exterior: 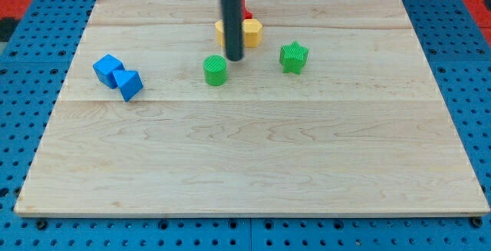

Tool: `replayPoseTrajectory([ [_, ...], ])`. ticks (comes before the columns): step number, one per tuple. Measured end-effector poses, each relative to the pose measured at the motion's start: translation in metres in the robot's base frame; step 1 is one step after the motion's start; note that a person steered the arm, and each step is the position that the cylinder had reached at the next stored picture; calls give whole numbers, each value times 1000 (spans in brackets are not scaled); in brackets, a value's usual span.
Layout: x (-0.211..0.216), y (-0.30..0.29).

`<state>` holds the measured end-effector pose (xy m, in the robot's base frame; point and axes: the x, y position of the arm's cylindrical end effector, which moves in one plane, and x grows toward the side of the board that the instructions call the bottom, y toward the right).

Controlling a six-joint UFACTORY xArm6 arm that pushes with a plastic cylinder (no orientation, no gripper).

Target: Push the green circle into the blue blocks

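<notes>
pale wooden table with visible grain sits on blue pegboard. green circle, a short ribbed cylinder standing upright, lies just left of and below my tip. two blue blocks, touching, sit well to the view's left. green star, yellow block nearby. no jaws: bare rod.

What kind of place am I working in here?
Probably a robotics lab bench: a light wooden board on a blue perforated base, small blocks such as the green circle, and my tip just up-right of it.
</notes>
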<state>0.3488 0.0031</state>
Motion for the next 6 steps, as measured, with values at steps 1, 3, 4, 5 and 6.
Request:
replayPoseTrajectory([
  [1,24,28],
  [3,37,-131],
  [4,31,-121],
  [5,42,-39],
  [6,81,73],
])
